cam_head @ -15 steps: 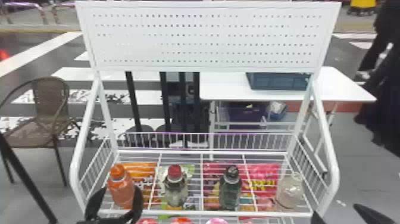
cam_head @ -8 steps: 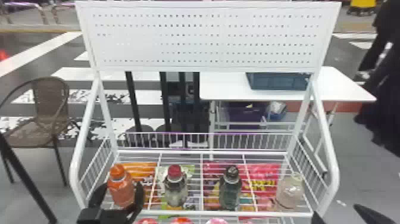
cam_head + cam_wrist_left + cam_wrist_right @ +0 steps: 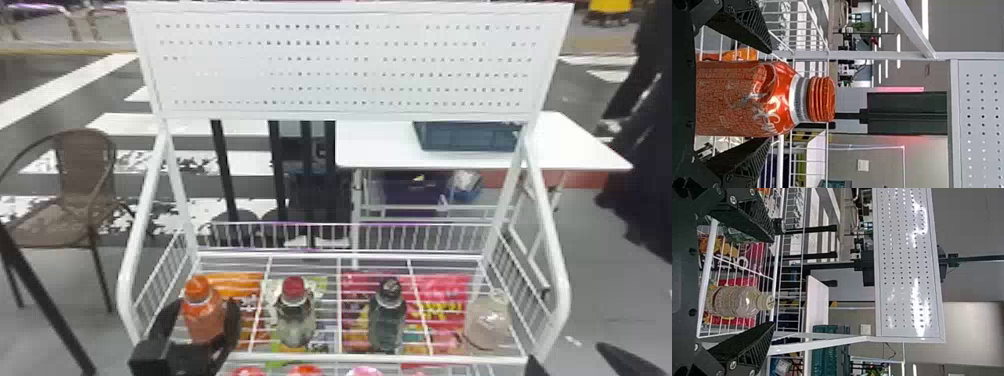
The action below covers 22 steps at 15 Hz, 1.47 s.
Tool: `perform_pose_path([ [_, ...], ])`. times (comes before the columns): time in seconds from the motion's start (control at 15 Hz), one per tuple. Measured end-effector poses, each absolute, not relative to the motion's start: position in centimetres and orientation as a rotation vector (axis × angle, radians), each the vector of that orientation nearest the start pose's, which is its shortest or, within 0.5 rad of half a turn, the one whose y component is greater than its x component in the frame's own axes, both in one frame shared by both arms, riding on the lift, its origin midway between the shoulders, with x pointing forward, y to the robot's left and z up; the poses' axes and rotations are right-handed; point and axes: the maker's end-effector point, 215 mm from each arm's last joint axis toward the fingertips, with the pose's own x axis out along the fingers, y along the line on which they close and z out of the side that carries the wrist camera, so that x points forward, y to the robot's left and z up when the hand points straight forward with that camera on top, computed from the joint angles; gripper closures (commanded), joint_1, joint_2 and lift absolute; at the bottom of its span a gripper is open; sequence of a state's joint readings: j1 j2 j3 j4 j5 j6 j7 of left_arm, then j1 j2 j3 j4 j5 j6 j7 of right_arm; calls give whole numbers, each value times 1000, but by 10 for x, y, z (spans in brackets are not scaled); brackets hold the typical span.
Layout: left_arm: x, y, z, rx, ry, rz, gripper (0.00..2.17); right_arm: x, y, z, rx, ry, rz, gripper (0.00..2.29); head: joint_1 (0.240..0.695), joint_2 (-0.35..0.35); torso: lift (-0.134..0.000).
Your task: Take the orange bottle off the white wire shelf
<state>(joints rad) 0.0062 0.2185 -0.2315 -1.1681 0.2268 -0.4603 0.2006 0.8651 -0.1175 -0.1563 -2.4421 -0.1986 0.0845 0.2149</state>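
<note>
At the left end of the white wire shelf (image 3: pixel 380 358), the orange bottle (image 3: pixel 204 316) stands upright between the fingers of my left gripper (image 3: pixel 200 320). In the left wrist view the orange bottle (image 3: pixel 750 100) lies between the parted fingers of my left gripper (image 3: pixel 770 96), with a gap on either side of it. My right gripper (image 3: pixel 570 362) is low at the right, beyond the shelf's corner. The right wrist view has my right gripper (image 3: pixel 773 282) open, nothing held, with a clear bottle (image 3: pixel 740 301) standing farther off.
Along the shelf stand a red-capped bottle (image 3: pixel 295 315), a dark bottle (image 3: pixel 387 317) and a pale bottle (image 3: pixel 487 322). A perforated white panel (image 3: pixel 345 65) rises behind. Farther back are a white table (image 3: pixel 375 145) with a blue crate (image 3: pixel 467 136) and a brown chair (image 3: pixel 60 210).
My left gripper has moved forward and its fingers now flank the orange bottle, which stands where it was. The right arm has kept still.
</note>
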Motion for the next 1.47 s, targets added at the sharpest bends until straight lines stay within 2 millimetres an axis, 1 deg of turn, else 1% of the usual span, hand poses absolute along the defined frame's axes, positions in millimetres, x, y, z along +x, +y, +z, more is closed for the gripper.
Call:
perform_pose_path([
  [0.07,552,265,-436,5,-12,58,481,352,-237,-280,11,69,205,151,499,0,0],
  [0.13,553,265,-436,3,-11,57,549,352,-237,-281,10,70,205,151,499,0,0],
  [0.27,554,266,-438,2,-7,58,549,352,-237,-282,11,72,205,151,499,0,0],
  [0.33,554,266,-438,2,-6,58,640,352,-238,-283,11,73,204,151,499,0,0],
  [0.67,551,266,-437,2,-8,58,637,353,-238,-283,12,73,204,151,499,0,0],
  [0.73,550,264,-433,0,-17,54,637,354,-238,-283,12,73,204,151,499,0,0],
  [0.87,545,256,-416,-9,-47,39,637,354,-238,-284,12,74,203,151,499,0,0],
  [1.07,528,244,-380,-29,-102,14,637,355,-238,-285,15,74,204,151,499,0,0],
  [1.13,522,241,-372,-28,-106,13,637,356,-238,-286,16,74,204,151,499,0,0],
  [1.27,510,243,-368,-17,-84,26,633,357,-239,-287,19,75,205,151,499,0,0],
  [1.47,486,251,-358,7,-58,33,630,358,-239,-289,21,76,206,151,499,0,0],
])
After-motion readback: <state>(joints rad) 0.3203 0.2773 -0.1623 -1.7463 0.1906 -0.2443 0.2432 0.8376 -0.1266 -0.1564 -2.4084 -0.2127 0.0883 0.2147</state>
